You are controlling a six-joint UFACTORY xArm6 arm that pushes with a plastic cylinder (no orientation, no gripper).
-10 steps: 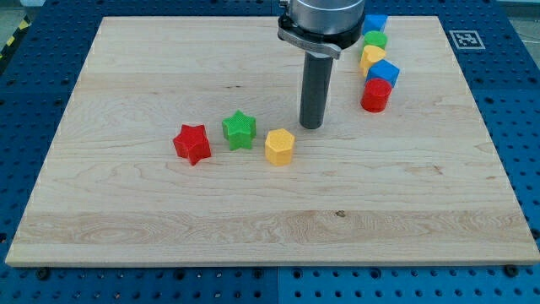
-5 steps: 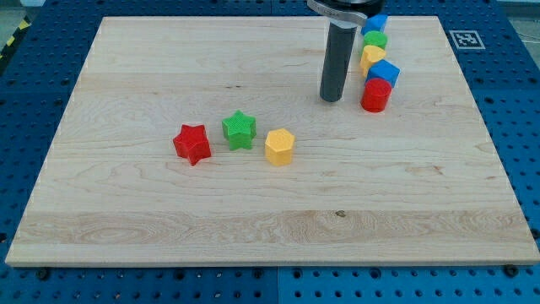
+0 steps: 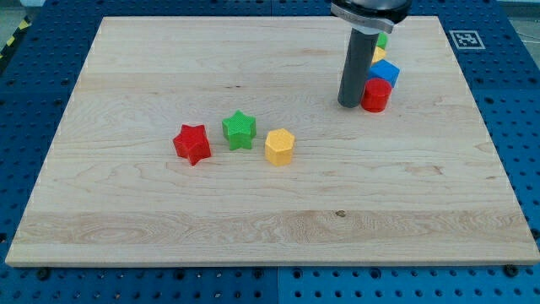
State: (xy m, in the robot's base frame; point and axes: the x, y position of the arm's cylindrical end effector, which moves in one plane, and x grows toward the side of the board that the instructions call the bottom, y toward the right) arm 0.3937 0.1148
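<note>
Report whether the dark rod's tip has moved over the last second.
Yes: my tip went toward the view's right and top, away from the yellow hexagonal block, ending beside the red cylinder block.

My tip (image 3: 350,104) stands just left of the cylinder (image 3: 376,95); three blocks (image 3: 240,130) lie lower-left.

No legible text, numbers or brands. One black-and-white fiducial marker (image 3: 467,39) sits on the blue table just beyond the wooden board's (image 3: 253,228) far right corner.
</note>
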